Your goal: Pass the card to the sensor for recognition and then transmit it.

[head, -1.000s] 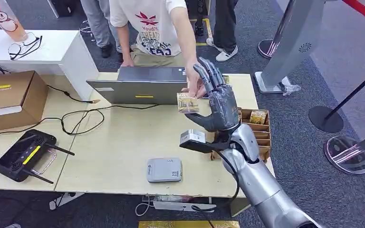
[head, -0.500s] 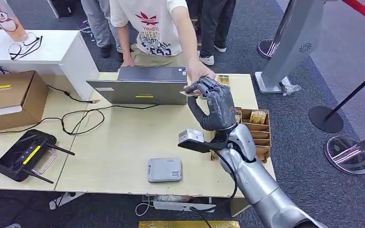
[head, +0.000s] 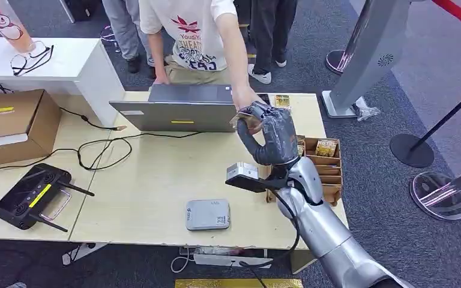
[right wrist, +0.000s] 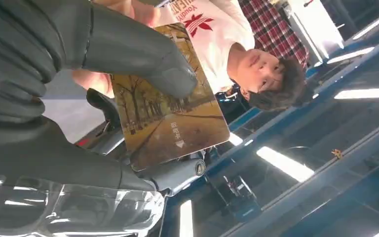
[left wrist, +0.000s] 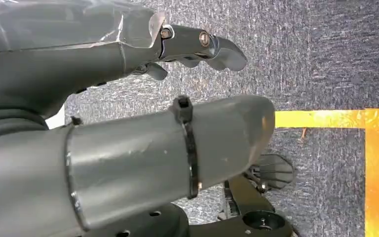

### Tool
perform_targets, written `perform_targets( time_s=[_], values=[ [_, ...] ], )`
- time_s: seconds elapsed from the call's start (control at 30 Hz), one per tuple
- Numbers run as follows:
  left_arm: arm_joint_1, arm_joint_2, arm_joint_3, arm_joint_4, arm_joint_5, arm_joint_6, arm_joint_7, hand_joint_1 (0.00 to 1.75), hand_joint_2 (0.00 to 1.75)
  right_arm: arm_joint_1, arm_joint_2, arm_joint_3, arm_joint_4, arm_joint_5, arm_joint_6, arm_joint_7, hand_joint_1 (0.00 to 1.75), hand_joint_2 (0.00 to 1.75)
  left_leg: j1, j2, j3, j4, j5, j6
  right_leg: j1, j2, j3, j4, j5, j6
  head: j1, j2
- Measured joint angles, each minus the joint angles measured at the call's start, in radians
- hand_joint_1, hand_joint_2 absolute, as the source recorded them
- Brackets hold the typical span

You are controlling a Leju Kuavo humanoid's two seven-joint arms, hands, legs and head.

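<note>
Card (right wrist: 170, 121) pinched flat by right hand (head: 271, 135), raised over table (head: 150, 180) toward person's hand (head: 244, 99), apparently for handover; left hand (left wrist: 128, 98) hanging, open and empty.

Silver right arm (head: 327, 231), dark grey robot hand (head: 271, 135) (black cable alongside).

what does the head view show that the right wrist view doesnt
Head view alone: the table with the laptop, the grey sensor box, the controller and the wooden card rack. Right wrist view alone: the card's printed face, a tree-lined road with an arrow, and ceiling lights. Both: the right hand holding the card, with the person's hand at it.
</note>
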State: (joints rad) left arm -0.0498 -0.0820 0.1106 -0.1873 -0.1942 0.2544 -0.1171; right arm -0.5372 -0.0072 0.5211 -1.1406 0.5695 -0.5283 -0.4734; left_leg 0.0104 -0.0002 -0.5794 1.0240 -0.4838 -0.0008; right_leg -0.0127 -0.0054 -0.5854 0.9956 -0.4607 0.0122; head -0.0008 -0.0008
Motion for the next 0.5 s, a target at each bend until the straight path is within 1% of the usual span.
perform_targets(
  time_s=[0.17,0.2,0.27,0.3,0.33,0.4,0.5],
  values=[
    [0.000,0.000,0.000,0.000,0.000,0.000,0.000,0.00,0.00,0.000,0.000,0.002,0.002,0.000,-0.001,0.000,1.64,1.75,0.000,0.000,0.000,0.000,0.000,0.000,0.000,0.000,0.000,0.000,0.000,0.000,0.000,0.000],
    [0.000,0.000,0.000,0.000,0.000,0.000,0.000,0.00,0.00,0.000,0.000,0.002,0.003,0.000,-0.001,0.000,1.68,1.75,0.000,0.000,0.000,0.000,0.000,0.000,0.000,0.000,0.000,0.000,0.000,0.000,0.000,0.000],
    [0.000,0.000,0.000,0.000,0.000,-0.001,0.000,0.00,0.00,0.000,0.000,0.002,0.003,0.001,-0.001,0.000,1.69,1.75,0.000,0.000,0.000,0.000,0.000,0.000,0.000,0.000,0.000,0.000,0.000,0.000,0.000,0.000],
    [0.000,0.000,0.000,0.000,0.000,-0.002,0.000,0.00,0.00,-0.001,0.001,0.002,0.004,-0.001,-0.001,0.000,1.75,1.75,0.000,0.000,0.000,0.000,0.000,0.000,0.000,0.000,0.000,0.000,0.000,0.000,0.000,0.000],
    [0.000,0.000,0.000,0.000,0.000,-0.002,0.000,0.00,0.00,-0.001,0.003,0.002,0.005,-0.005,0.000,-0.001,1.75,1.75,0.000,0.000,0.000,0.000,0.000,0.000,0.000,0.000,0.000,0.000,0.000,0.000,0.000,0.000],
    [0.000,0.001,0.000,0.000,0.000,-0.003,0.000,0.00,0.00,-0.004,0.006,0.003,0.008,-0.029,0.006,-0.010,1.75,1.75,0.000,0.000,0.000,0.000,0.000,0.000,0.000,0.000,0.000,0.000,0.000,0.000,0.000,0.000],
    [0.001,0.002,0.000,0.000,0.003,-0.005,0.000,0.00,0.00,-0.007,0.010,0.003,0.011,-0.097,0.045,-0.022,1.75,1.75,0.000,0.000,0.000,0.000,0.000,0.000,0.000,0.000,0.000,0.000,0.000,0.000,0.000,0.000]
  ],
)
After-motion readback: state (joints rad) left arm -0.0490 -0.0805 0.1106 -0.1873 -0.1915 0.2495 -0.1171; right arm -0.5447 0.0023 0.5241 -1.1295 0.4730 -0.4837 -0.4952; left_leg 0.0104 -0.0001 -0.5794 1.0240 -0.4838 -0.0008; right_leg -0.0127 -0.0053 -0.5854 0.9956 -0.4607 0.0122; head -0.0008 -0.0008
